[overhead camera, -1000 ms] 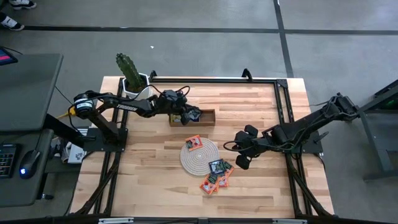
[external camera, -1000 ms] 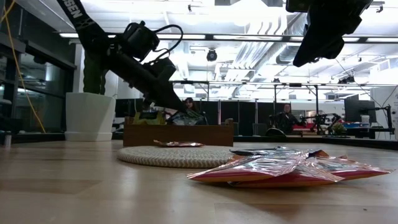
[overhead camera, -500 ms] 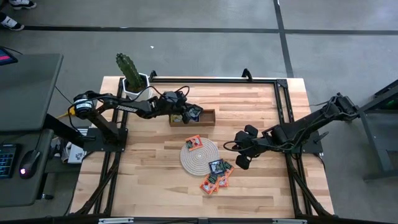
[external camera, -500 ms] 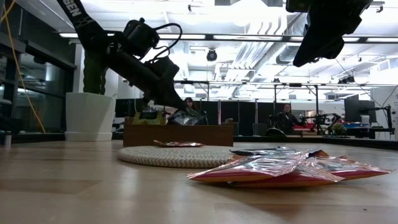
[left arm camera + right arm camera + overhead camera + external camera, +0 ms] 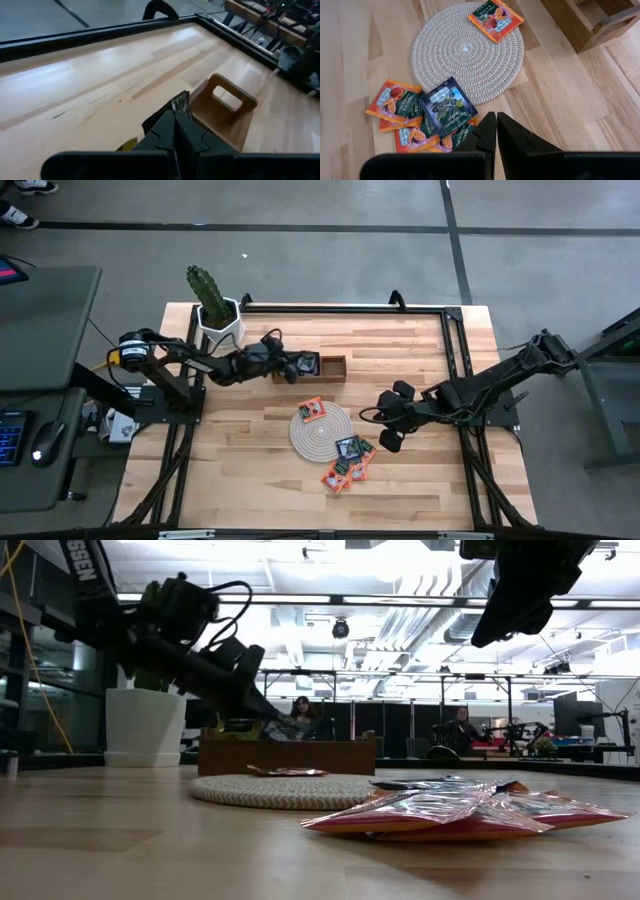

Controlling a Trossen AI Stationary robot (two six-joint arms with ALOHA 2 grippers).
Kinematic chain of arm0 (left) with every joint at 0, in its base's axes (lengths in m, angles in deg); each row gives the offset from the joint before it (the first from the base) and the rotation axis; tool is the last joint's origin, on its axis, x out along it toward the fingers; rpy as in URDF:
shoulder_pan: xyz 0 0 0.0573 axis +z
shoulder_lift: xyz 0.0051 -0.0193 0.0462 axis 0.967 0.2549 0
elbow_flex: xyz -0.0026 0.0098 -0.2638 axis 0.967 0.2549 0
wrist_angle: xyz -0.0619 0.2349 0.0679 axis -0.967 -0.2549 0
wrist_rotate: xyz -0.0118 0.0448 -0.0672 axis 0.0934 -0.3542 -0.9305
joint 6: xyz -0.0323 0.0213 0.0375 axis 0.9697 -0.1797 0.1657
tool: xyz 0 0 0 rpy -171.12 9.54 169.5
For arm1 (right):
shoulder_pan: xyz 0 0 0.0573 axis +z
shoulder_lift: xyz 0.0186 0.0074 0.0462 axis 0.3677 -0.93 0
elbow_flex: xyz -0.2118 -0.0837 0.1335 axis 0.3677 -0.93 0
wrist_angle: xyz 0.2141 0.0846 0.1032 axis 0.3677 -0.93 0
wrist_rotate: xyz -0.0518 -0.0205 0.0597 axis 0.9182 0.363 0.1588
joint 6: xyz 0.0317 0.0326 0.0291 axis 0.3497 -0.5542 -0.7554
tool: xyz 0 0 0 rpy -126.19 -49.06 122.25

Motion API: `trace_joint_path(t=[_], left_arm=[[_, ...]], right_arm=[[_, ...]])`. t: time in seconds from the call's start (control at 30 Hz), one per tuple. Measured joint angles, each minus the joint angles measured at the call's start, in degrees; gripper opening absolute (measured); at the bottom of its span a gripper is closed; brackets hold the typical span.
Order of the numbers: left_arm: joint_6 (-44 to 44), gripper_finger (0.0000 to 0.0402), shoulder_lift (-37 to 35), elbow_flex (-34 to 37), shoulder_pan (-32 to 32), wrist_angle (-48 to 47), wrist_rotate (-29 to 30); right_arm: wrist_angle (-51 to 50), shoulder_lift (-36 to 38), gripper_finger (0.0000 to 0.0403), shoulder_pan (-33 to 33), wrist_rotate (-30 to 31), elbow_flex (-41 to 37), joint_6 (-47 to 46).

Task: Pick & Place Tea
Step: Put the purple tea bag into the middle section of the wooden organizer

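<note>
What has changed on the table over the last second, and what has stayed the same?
The left gripper has shifted only a little at the tray and kept its height, shut on a dark sachet it carries along. The right gripper stays shut beside the mat. The orange sachet on the mat and the pile at its edge have not moved.

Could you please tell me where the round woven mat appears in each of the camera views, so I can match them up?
High view: round woven mat at table centre, just below the wooden tray.
Low view: a flat pale disc in front of the tray.
Left wrist view: not in it.
Right wrist view: upper middle.
Shared landmark: the orange-red sachet lying on the mat's edge nearest the tray.
</note>
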Motion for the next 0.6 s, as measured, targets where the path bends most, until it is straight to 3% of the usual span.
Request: trace_joint_path(t=[0.6], left_arm=[[-0.9, 0.0000, 0.9, -1.2, 0.0, 1.0, -1.5]], right_arm=[[0.0, 0.0, 0.0012, 0.0, 1.0, 0.0, 0.8]])
